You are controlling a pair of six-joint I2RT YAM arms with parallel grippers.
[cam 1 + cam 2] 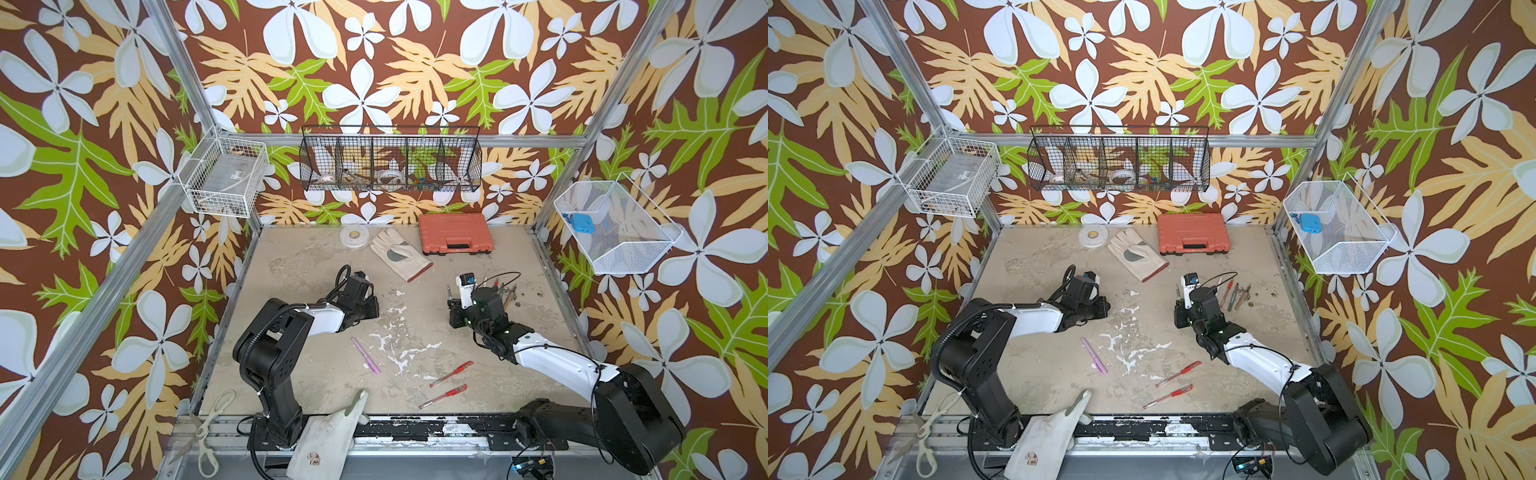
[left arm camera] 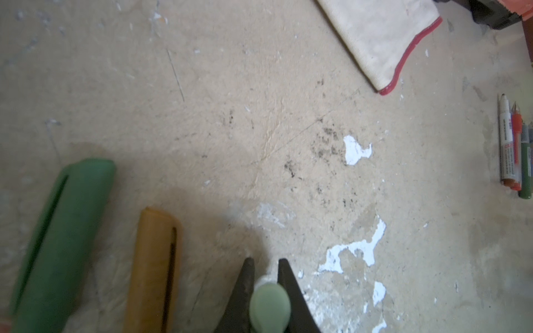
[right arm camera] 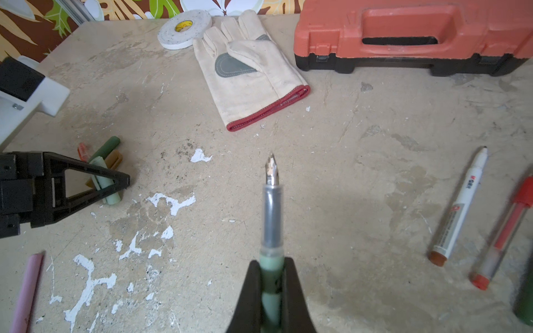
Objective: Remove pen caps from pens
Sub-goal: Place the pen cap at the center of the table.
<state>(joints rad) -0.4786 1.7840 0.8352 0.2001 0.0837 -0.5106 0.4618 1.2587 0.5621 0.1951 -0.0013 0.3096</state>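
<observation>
The right gripper (image 3: 271, 266) was closed on the uncapped pale green pen (image 3: 272, 219), whose long axis pointed nib-first toward the far edge of the tabletop (image 3: 317, 144). The row of uncapped pens (image 3: 461, 207) lay roughly parallel, toward the right edge, nearest this arm. The left gripper (image 2: 265, 266) was clamped on the pale green cap (image 2: 269, 308) beside the dark green cap (image 2: 63, 245) and brown cap (image 2: 155, 268), toward the left edge.

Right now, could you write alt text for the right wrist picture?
The right gripper holds an uncapped pale green pen, nib toward a work glove. The left gripper holds the pale green cap by other loose caps.
</observation>
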